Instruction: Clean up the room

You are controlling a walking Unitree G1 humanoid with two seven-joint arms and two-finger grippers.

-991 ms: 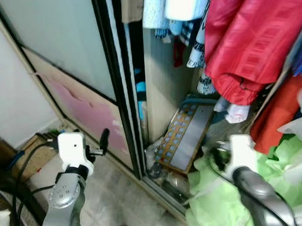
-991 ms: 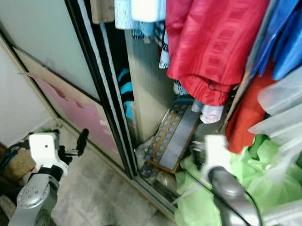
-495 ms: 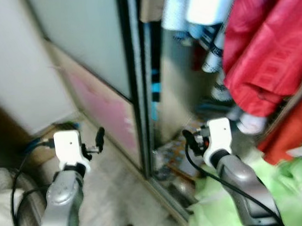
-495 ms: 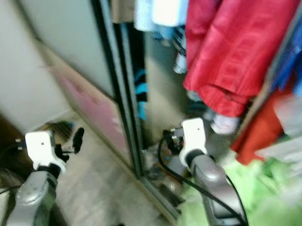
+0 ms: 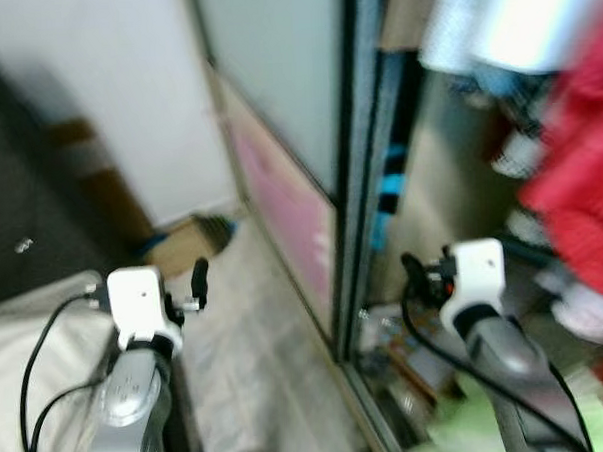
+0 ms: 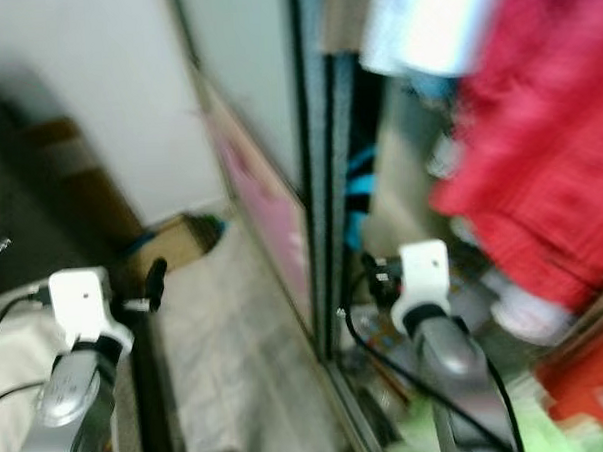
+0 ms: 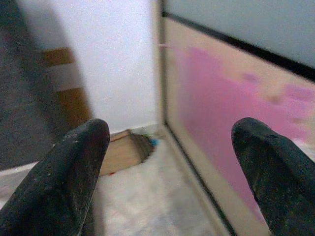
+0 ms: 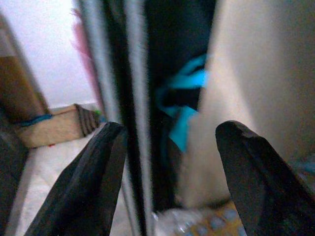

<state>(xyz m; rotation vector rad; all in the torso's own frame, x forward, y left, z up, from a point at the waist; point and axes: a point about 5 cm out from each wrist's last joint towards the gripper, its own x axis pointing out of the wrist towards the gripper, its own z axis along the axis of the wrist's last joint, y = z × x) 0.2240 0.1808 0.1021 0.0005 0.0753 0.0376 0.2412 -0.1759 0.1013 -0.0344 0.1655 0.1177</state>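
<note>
The right pincer [image 8: 170,182] was held spread wide and empty before the wardrobe [image 5: 374,173]. Red clothing [image 6: 540,176] was hung inside, above it. The left pincer [image 7: 167,172] was likewise spread, empty, facing the pink door panel [image 7: 231,113].

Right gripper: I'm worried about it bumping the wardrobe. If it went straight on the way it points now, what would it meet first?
Probably the dark edge of the sliding door, which runs between the open fingers of the right gripper. Just past it hangs a blue garment in the gap. Depth is unclear in the blur.

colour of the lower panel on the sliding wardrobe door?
Pink on beige lower panel; clearest in the left wrist view.
</note>
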